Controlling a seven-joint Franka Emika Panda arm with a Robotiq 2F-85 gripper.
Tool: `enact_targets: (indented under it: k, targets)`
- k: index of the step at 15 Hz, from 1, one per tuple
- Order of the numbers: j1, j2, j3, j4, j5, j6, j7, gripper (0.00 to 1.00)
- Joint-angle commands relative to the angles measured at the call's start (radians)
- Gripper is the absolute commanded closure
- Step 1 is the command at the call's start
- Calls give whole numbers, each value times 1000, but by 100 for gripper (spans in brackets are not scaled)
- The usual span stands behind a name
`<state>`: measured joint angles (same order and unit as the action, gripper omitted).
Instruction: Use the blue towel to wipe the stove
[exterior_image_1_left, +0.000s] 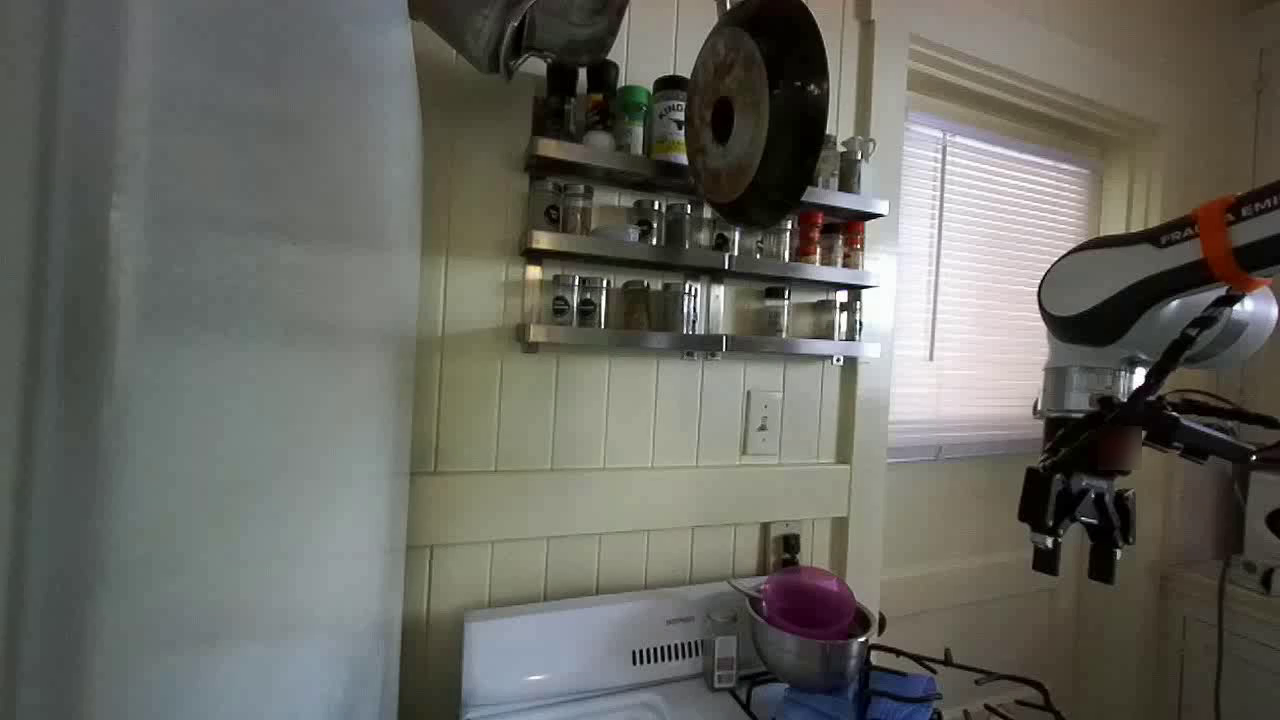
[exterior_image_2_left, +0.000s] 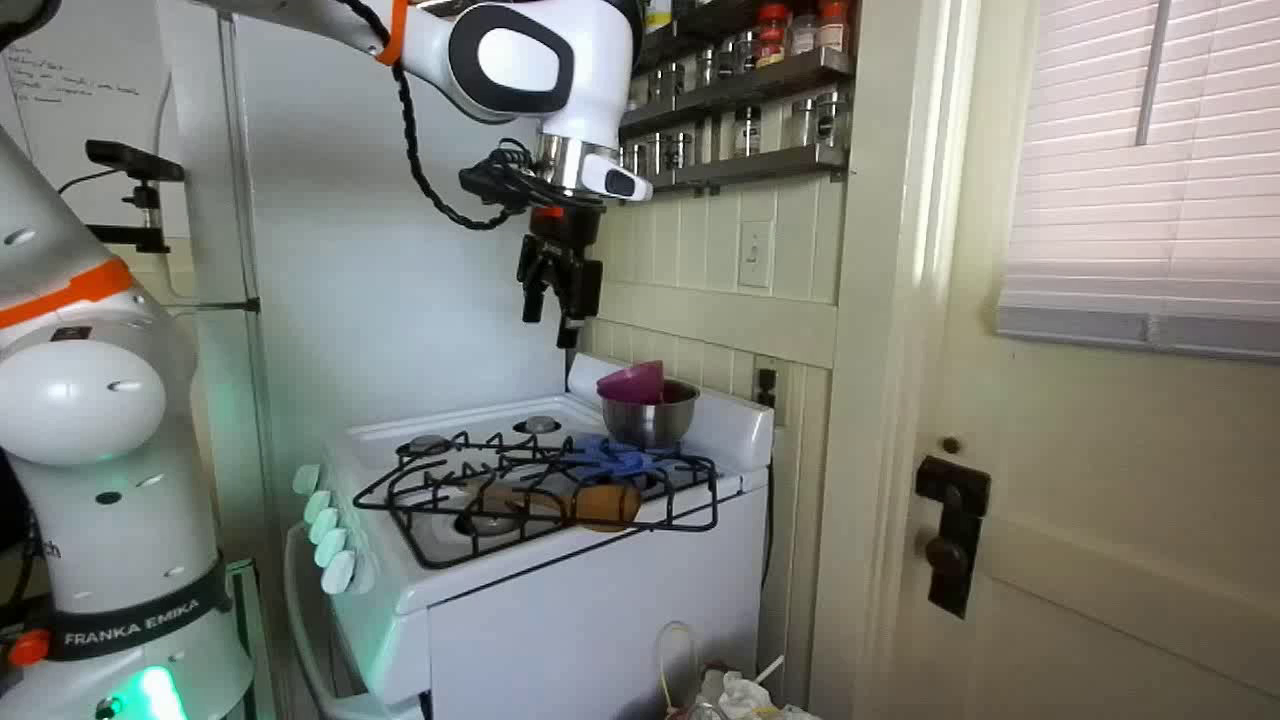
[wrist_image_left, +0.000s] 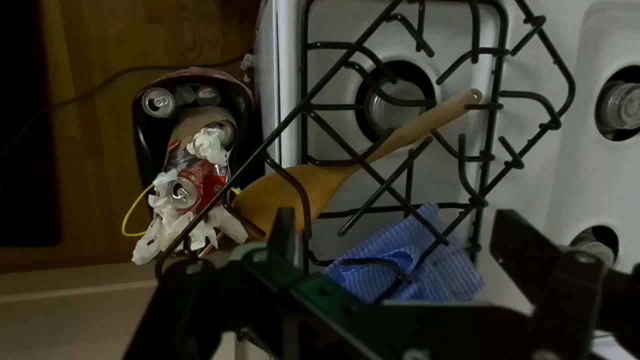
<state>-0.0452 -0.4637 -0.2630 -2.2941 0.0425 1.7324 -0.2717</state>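
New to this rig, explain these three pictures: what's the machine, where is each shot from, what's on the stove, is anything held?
The machine is a single white robot arm ending in a two-fingered tool. Two pictures are taken from outside the robot, and the tool shows in both exterior views. The third, the wrist view, is taken from the arm's own wrist, looking down; the dark shapes low in it are the tool's fingers.

On the white stove are dark wire grates. A blue towel and what looks like a wooden spoon lie there with bars crossing over both. At the back, a metal bowl has a pink-purple container tilted inside it.

Nothing is held: the fingers stand apart in the air, clear of the towel.
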Motion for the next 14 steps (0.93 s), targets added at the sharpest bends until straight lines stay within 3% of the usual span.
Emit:
enact_targets:
  k: [1,8,14]
  targets:
    - [-25,4,20,2,9,-3,-9,0]
    - [-25,4,20,2,9,-3,-9,0]
    - [-53,-15,145,-99,-49,235,218,0]
